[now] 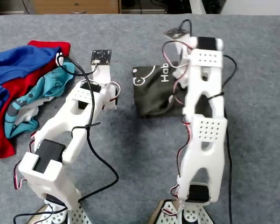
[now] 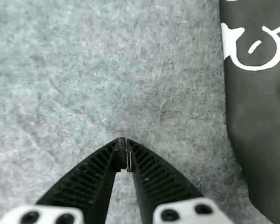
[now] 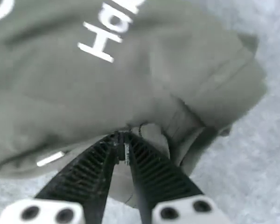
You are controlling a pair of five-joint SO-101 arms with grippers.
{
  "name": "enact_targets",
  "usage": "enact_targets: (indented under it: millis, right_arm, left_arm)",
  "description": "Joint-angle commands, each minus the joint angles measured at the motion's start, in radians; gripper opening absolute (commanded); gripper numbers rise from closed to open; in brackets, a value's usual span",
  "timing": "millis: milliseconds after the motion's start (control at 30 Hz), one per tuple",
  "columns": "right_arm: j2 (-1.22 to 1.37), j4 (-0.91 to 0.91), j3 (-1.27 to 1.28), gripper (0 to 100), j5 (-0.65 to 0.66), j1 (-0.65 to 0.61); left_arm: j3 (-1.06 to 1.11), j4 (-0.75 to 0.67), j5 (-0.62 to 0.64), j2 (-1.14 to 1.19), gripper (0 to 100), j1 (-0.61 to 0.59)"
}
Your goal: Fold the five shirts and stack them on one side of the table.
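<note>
Left jaws are closed and empty over bare counter (image 2: 84, 70) just beside the dark shirt (image 1: 154, 93) mid-counter, right jaws closed at its bunched edge; soft, light and limp, it likely wants a pinch through a thick fold or hem.

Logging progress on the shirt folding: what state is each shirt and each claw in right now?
Dark shirt: roughly folded, one edge bunched.
Blue shirt: unfolded, heaped.
Red shirt: unfolded, heaped.
Teal shirt: unfolded, heaped.
Left claw: shut, over bare table.
Right claw: shut, over the dark shirt.
</note>
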Motion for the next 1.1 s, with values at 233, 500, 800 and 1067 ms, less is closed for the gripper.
enact_targets:
  millis: [233, 500, 800, 1067]
  right_arm:
    - [-0.246, 0.02, 0.323, 0.4, 0.006, 0.073]
    - [-0.329, 0.015, 0.458, 0.4, 0.009, 0.206]
    - [-0.446, 0.02, 0.354, 0.4, 0.008, 0.277]
    - [-0.743, 0.014, 0.611, 0.4, -0.012, 0.334]
  left_arm:
    - [-0.002, -0.014, -0.005, -0.062, 2, 0.009]
    - [-0.002, -0.014, -0.005, -0.062, 2, 0.009]
    - [-0.009, -0.014, -0.011, -0.064, 2, 0.031]
    - [-0.14, -0.014, -0.005, -0.051, 2, 0.089]
